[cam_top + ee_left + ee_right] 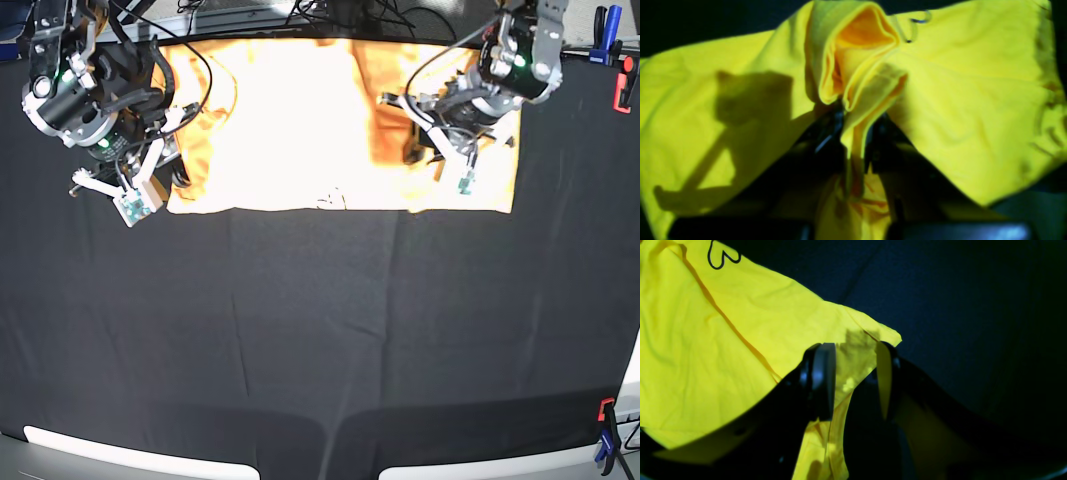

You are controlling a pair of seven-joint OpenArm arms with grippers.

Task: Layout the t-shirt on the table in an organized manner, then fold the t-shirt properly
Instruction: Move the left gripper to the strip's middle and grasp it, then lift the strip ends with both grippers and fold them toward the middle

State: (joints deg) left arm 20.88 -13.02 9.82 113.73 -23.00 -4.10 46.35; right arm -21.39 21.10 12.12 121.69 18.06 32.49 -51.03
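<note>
Left gripper jaws pinching t-shirt

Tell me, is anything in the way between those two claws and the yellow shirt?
Nothing visible. The left gripper is already shut on a bunched fold of the shirt. The right gripper is open, its fingers straddling a corner of the shirt over the table.
</note>
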